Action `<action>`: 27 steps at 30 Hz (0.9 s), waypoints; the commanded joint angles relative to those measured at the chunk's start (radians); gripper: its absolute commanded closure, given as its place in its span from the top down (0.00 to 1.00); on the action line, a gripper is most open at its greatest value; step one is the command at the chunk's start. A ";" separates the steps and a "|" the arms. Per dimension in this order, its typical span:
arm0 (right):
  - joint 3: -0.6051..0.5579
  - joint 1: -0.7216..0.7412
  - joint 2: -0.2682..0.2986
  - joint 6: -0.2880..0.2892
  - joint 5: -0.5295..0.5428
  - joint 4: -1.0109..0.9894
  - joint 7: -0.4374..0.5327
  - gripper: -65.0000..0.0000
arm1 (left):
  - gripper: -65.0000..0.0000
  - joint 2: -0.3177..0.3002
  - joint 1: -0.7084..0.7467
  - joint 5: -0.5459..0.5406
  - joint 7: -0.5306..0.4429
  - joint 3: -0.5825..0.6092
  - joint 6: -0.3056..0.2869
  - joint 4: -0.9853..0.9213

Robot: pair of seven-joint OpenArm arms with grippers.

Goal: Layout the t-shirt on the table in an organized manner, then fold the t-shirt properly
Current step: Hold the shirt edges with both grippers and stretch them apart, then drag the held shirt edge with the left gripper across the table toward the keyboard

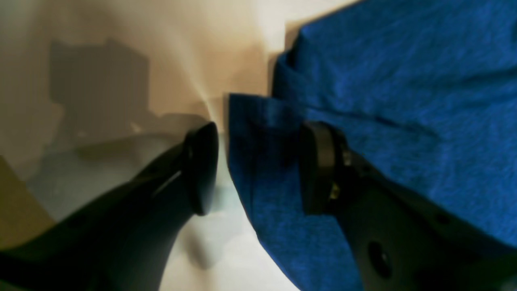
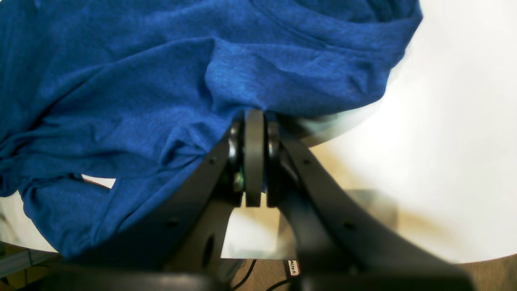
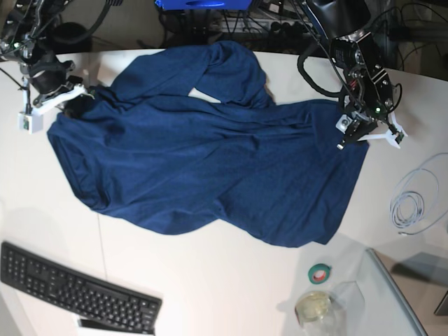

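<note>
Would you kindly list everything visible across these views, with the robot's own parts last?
t-shirt: one, navy blue, spread crumpled across the table's middle
table: one, white
keyboard: one, black, near-left corner in the base view
tape roll: one, green, near edge
clear cup: one, beside the tape
cable coil: one, white, base view's right
left end effector: one, black, open, at the shirt's edge
right end effector: one, black, shut on the t-shirt

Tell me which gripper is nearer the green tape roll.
Left. The left gripper sits at the t-shirt's edge, up-table from the green tape roll. The right gripper is across the table, at the shirt's far corner.
</note>
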 commanded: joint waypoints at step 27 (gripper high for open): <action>0.003 0.013 0.006 0.008 0.012 0.013 0.018 0.00 | 0.00 -0.003 -0.013 0.002 -0.010 -0.005 0.001 0.022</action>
